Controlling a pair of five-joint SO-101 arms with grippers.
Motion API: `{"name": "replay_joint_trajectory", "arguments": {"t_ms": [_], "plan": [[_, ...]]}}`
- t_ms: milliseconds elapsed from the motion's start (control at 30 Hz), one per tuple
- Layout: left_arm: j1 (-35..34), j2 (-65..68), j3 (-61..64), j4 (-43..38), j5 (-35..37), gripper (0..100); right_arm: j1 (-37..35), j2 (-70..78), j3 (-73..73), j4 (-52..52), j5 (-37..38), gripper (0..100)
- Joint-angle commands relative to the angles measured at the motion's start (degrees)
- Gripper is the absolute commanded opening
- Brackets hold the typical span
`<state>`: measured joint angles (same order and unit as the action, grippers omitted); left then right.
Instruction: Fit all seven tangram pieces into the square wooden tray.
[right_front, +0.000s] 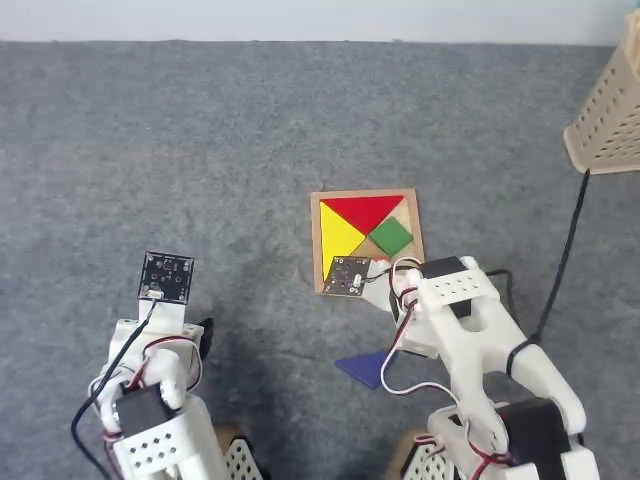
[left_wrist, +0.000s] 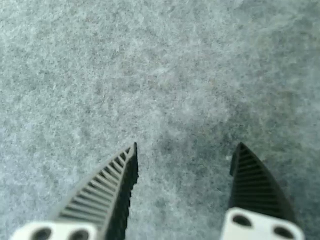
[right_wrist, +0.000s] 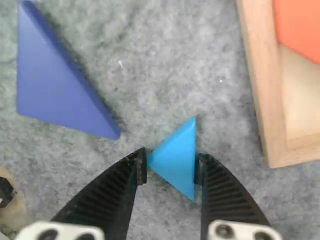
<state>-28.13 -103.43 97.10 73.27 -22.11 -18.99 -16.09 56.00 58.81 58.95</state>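
The square wooden tray (right_front: 318, 240) lies mid-table and holds a red triangle (right_front: 360, 211), a yellow triangle (right_front: 336, 235) and a green square (right_front: 391, 236). In the right wrist view my right gripper (right_wrist: 170, 166) is shut on a small light blue triangle (right_wrist: 176, 154), low over the carpet beside the tray's wooden rim (right_wrist: 257, 80); an orange piece (right_wrist: 300, 25) lies inside. A large dark blue triangle (right_wrist: 52, 85) lies on the carpet close by, near the right arm (right_front: 365, 367). My left gripper (left_wrist: 185, 155) hangs open over bare grey carpet, far left of the tray.
A beige perforated block (right_front: 610, 100) stands at the far right edge, with a black cable (right_front: 562, 255) running down from it to the right arm. Grey carpet covers the whole table.
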Motion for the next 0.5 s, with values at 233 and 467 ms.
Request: {"name": "replay_joint_trajectory", "arguments": {"t_ms": [233,467], "plan": [[-0.4,-0.9,-0.5,0.3,-0.6,28,-0.7,-2.3,-0.3,-1.2,-9.8,1.1],[-0.4,-0.9,-0.5,0.3,-0.6,28,2.7,-2.3,-14.3,9.6,-26.6,1.0]]}}
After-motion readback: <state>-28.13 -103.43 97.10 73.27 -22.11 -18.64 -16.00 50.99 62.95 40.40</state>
